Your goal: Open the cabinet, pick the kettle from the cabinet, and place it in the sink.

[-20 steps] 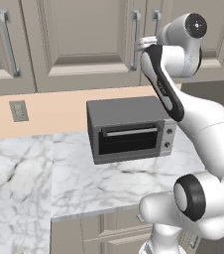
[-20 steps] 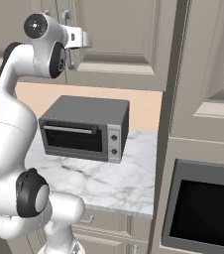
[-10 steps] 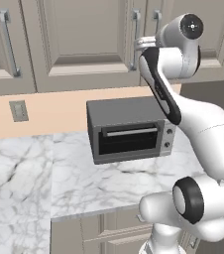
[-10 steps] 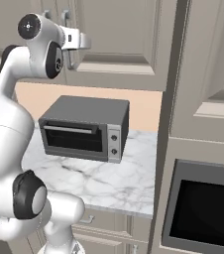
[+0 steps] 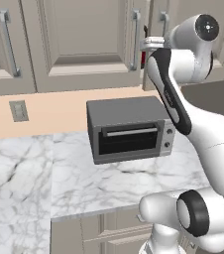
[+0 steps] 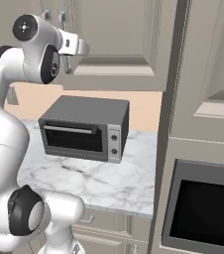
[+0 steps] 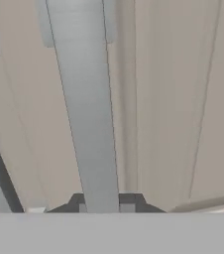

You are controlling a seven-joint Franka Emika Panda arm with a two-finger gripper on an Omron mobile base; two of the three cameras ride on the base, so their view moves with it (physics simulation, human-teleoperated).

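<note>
The two dark fingers (image 7: pixel 127 201) are pinched on the silver bar handle (image 7: pixel 86 114) of the cabinet (image 7: pixel 183 99), which runs up between them in the hand view. In the left base view the hand sits high against the cabinet (image 5: pixel 84 44) by its door handles. Below it, a grey toaster oven (image 5: pixel 129 129) stands on the white marble surface (image 5: pixel 59 183).

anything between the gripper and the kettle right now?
Yes: the cabinet door. It looks only barely cracked, a sliver of red showing at its edge. The gripper is shut on the door's bar handle, so the door must swing open first.
</note>
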